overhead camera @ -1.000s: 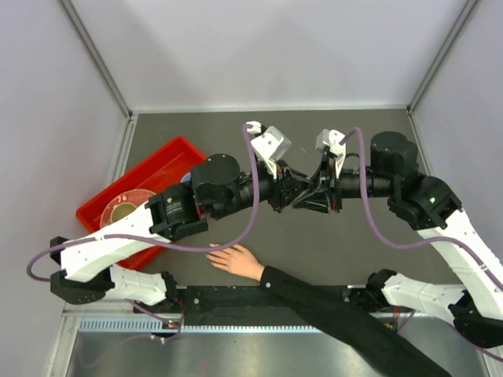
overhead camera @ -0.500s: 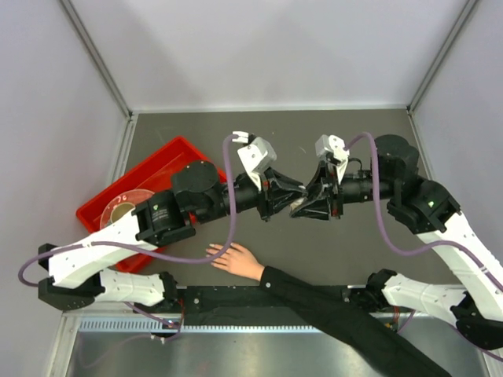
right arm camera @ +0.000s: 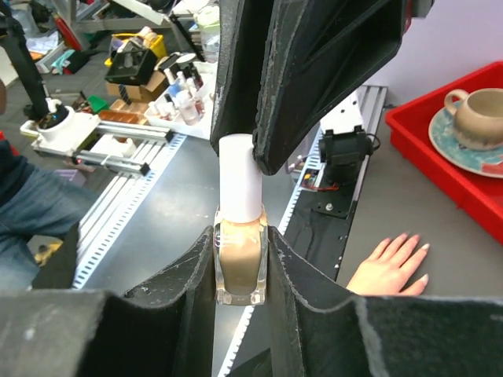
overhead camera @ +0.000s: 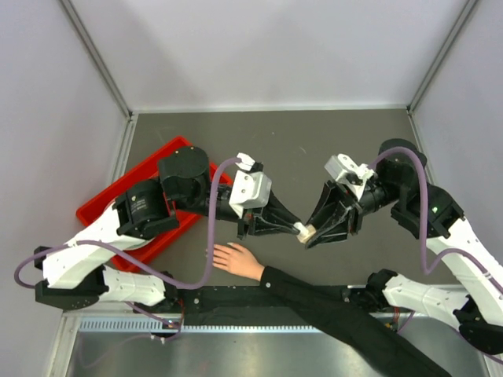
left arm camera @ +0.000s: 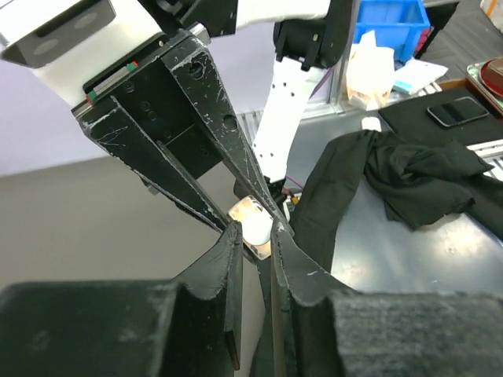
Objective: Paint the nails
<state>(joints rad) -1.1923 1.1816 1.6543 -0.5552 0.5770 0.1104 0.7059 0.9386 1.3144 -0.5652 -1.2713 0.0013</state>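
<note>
Grey table [overhead camera: 314, 141] | nails [right arm camera: 425, 247] lie left of right pincer [overhead camera: 310, 237], clenched on bottle [right arm camera: 240, 271]; left pincer [overhead camera: 298, 228] grasps cap [right arm camera: 240, 177]

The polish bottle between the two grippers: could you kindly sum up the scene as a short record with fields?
polish bottle: glass body clamped in right gripper
cap: white, on the bottle, pinched by left gripper
hand: palm down on table, fingers spread, apart from both grippers
nails: nothing touching them
red tray: cup on saucer inside
</note>
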